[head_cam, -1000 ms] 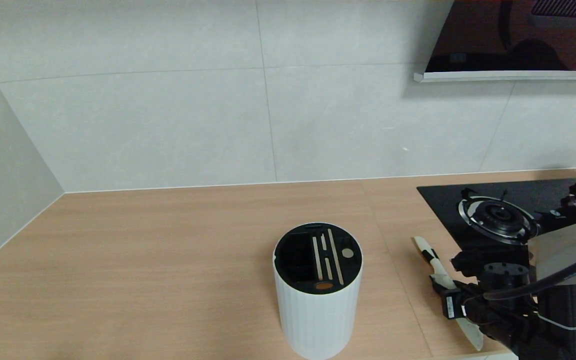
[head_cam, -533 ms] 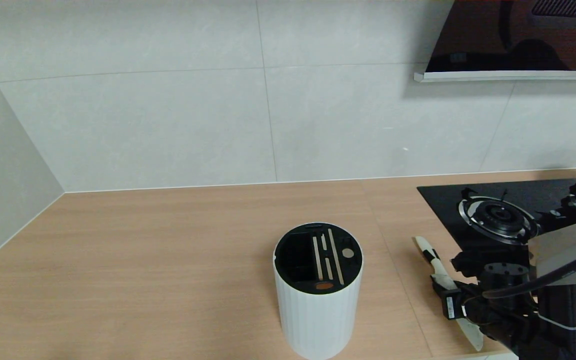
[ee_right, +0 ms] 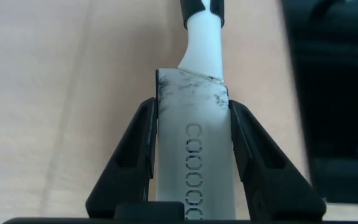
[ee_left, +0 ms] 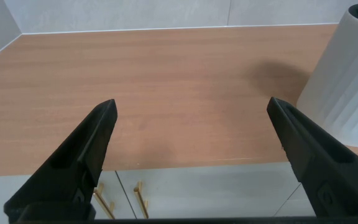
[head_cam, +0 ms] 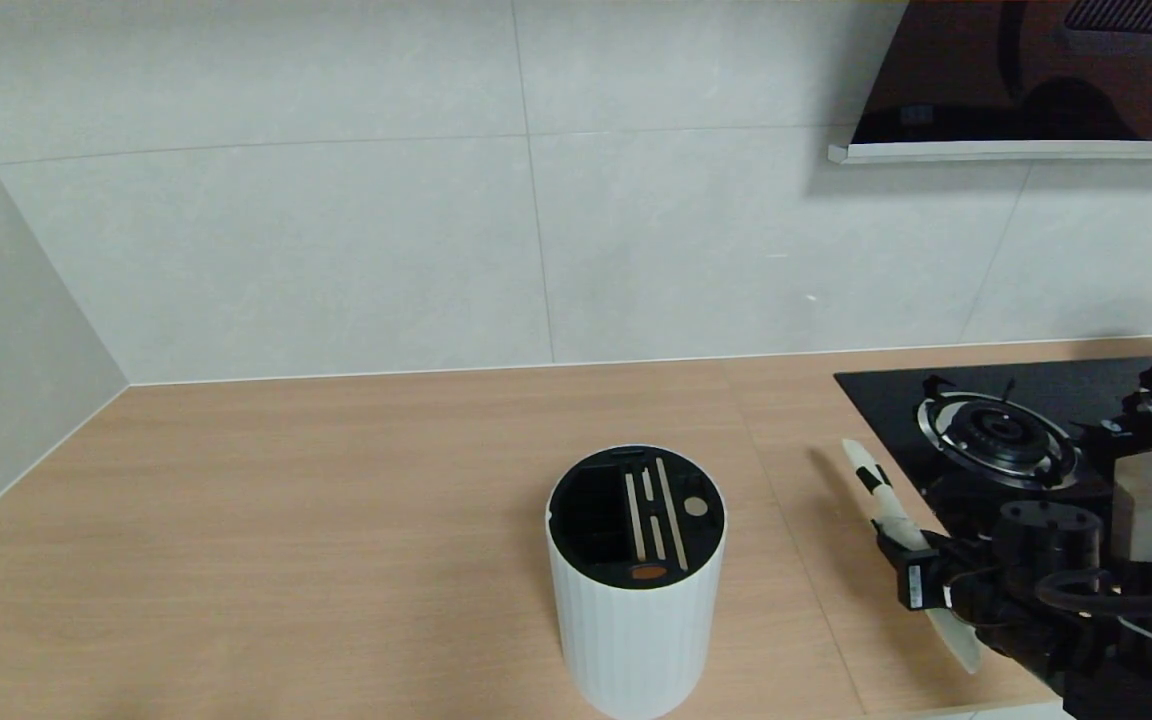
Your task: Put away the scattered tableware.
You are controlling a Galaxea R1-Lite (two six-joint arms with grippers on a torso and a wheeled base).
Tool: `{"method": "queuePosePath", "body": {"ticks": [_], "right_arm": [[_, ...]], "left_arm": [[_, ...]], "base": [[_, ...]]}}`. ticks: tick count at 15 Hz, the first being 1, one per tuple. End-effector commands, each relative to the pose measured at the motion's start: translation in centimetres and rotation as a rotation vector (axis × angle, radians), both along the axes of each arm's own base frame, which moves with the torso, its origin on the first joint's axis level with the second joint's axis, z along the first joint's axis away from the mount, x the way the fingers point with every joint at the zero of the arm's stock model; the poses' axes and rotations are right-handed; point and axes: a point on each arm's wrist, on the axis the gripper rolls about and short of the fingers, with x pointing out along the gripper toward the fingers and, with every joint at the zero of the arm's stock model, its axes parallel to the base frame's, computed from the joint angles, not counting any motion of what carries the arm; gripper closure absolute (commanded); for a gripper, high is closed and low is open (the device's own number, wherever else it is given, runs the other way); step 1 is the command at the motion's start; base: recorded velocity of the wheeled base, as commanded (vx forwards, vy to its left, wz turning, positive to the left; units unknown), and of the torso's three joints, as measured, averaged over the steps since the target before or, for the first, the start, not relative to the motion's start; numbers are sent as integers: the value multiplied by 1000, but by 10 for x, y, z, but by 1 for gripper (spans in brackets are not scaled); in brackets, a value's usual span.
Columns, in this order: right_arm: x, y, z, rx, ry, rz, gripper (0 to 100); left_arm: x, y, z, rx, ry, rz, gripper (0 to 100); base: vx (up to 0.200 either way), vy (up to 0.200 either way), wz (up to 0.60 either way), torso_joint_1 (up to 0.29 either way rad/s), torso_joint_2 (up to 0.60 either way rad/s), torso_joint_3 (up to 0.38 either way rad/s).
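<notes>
A white knife [head_cam: 881,495] with a black band on its handle is held by the blade in my right gripper [head_cam: 921,580], just left of the stove. In the right wrist view the marbled white blade [ee_right: 194,124] sits clamped between the two black fingers [ee_right: 135,162], handle pointing away. A white ribbed cylindrical holder [head_cam: 636,590] with a black slotted top stands on the wooden counter [head_cam: 336,500], to the left of the knife. My left gripper [ee_left: 191,137] is open above the counter's front edge, with the holder [ee_left: 344,74] off to one side of it.
A black gas stove [head_cam: 996,430] with a burner lies at the right, with a dark range hood [head_cam: 1036,80] above it. Grey tiled walls close off the back and left. Cabinet handles [ee_left: 138,196] show below the counter edge.
My right gripper has risen with the knife, and the handle end now sits higher and farther back. The right wrist has turned. The holder has not moved.
</notes>
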Motion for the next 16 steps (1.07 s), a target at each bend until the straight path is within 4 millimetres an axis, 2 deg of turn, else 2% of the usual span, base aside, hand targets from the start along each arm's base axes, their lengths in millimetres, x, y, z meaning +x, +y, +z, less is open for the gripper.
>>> {"method": "queuePosePath", "body": {"ticks": [1, 4, 9, 13, 16], "right_arm": [[-5, 2, 26, 18, -87, 12, 100], [-12, 6, 50, 32, -147, 30, 100], [-38, 20, 110, 51, -203, 102, 100], [-44, 33, 164, 56, -197, 155, 100], [-43, 45, 188, 67, -216, 196, 100]], "left_arm": [[0, 0, 0, 1, 0, 1, 0], [0, 0, 0, -1, 0, 0, 0], [0, 0, 0, 1, 0, 1, 0], [0, 0, 0, 1, 0, 0, 0], [0, 0, 0, 1, 0, 0, 0]], "base": [[0, 0, 0, 0, 0, 0], [0, 0, 0, 0, 0, 0], [0, 0, 0, 0, 0, 0], [0, 0, 0, 0, 0, 0], [0, 0, 0, 0, 0, 0]]}}
